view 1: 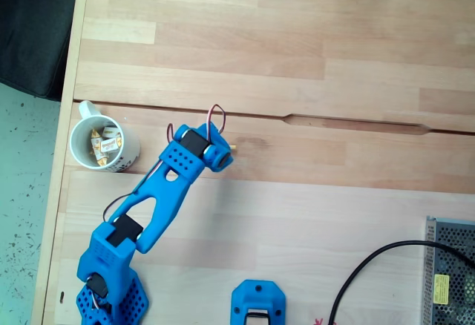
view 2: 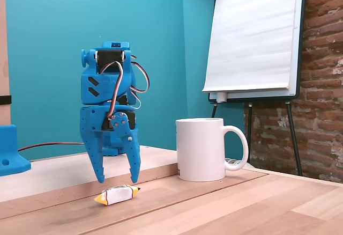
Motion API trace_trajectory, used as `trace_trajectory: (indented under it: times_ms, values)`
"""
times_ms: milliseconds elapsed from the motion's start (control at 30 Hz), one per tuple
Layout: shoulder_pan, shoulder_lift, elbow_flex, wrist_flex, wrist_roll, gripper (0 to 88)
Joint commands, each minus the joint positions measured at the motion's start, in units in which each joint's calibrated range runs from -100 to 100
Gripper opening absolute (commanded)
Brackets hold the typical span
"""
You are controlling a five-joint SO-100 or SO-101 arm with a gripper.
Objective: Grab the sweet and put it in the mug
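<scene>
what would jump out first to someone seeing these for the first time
The bright blue arm, its open gripper pointing straight down just above the sweet, which lies on the wooden table in a fixed view. Next, the white mug stands to the right of it there. In the top-down fixed view the mug sits near the table's left edge and already holds several sweets.

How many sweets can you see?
At least 4: one sweet on the table under the open gripper, about three in the mug; more may be hidden.
</scene>
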Motion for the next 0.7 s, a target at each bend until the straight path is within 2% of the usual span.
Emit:
trace_trajectory:
  times_ms: [0, 233, 500, 667]
  values:
    - [-0.5, -0.7, -2.5, -0.2, 0.2, 24.0]
    - [-0.3, -0.7, -2.5, -0.2, 0.4, 24.1]
    - [0.3, -0.7, -2.5, -0.1, 6.0, 24.1]
    - [0.3, -0.6, -2.5, -0.1, 7.3, 24.1]
